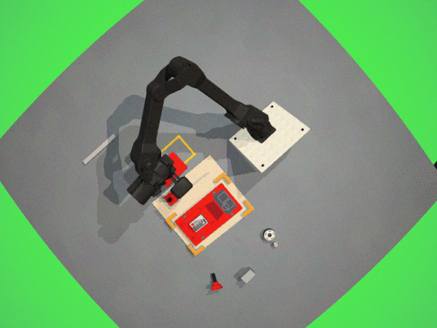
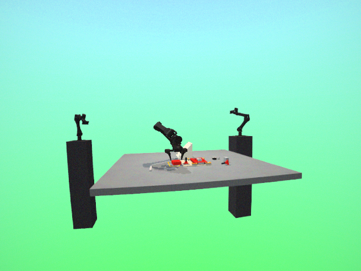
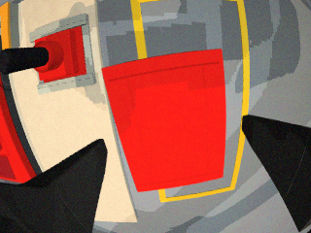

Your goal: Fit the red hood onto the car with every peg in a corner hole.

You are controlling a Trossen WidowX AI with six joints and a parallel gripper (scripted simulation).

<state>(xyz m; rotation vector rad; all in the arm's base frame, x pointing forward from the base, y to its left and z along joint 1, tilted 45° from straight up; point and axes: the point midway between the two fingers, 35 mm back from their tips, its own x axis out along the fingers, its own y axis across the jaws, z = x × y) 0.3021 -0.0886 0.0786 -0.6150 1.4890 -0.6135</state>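
Approach is the step in hand: your end effector (image 3: 171, 155) hangs over the hood (image 3: 170, 119), fingers spread wide with nothing between them, one dark fingertip on each side of the red shell in the wrist view. The hood lies on the desk (image 1: 317, 212), partly inside a yellow outline (image 1: 178, 148) and just beside the cream base board (image 1: 197, 176). You have not yet gripped it.

Next, I judge you need to lower until the fingers straddle the hood's flat sides, close squarely, lift, and carry it to the chassis (image 1: 208, 216), which sits in the orange-cornered jig with the engine block (image 1: 199, 223) in place. Line the corner holes over the pegs before pressing down.

Around you, the grey desk also carries a white plate (image 1: 282, 141) under the arm's base, a pale strip (image 1: 99, 149), a small grey block (image 1: 247, 275) and a red-based knob (image 1: 214, 283), all well apart from the hood. Two camera arms stand on dark pillars.
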